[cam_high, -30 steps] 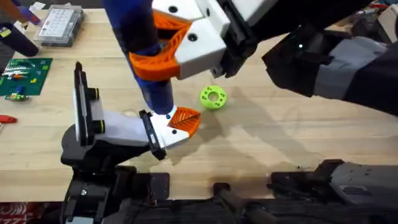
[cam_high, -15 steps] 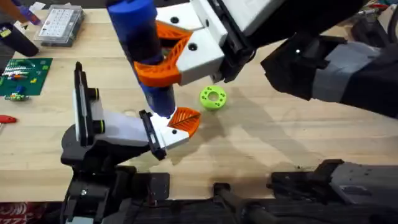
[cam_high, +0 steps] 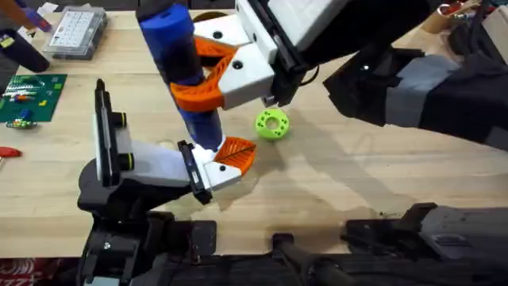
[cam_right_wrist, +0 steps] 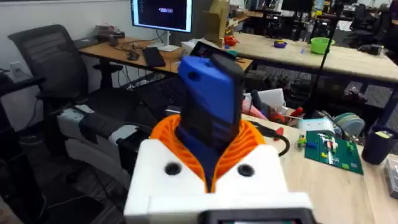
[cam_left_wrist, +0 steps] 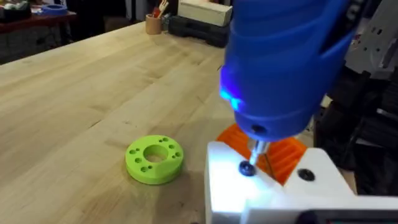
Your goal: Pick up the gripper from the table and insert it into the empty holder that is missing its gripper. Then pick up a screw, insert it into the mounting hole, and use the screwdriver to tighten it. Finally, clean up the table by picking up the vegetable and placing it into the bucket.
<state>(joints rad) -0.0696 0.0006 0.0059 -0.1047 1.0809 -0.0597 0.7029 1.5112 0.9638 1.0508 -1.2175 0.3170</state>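
Observation:
My right gripper [cam_high: 197,79] reaches across the table and is shut on the blue screwdriver [cam_high: 203,127], holding it upright. In the right wrist view the screwdriver [cam_right_wrist: 210,106] sits between the orange pads [cam_right_wrist: 249,146]. Its metal bit [cam_left_wrist: 257,150] stands on a dark screw [cam_left_wrist: 247,168] in the white gripper piece [cam_left_wrist: 267,193], and a blue light glows on the screwdriver [cam_left_wrist: 280,68]. That white and orange piece [cam_high: 230,156] is at the end of my left arm [cam_high: 155,163], under the screwdriver. A green disc with holes [cam_high: 272,124] [cam_left_wrist: 154,160] lies just right of it.
A clear parts box [cam_high: 75,30] and a green circuit board [cam_high: 30,97] lie at the back left. A tan cup [cam_left_wrist: 153,23] stands far off on the table. A tan rim [cam_high: 208,14] peeks out behind the right gripper; I cannot tell whether it is the bucket.
The right gripper has sunk a little with the screwdriver, so the tool's top end has come into the overhead view. The bit stays on the same spot. The left arm has not moved.

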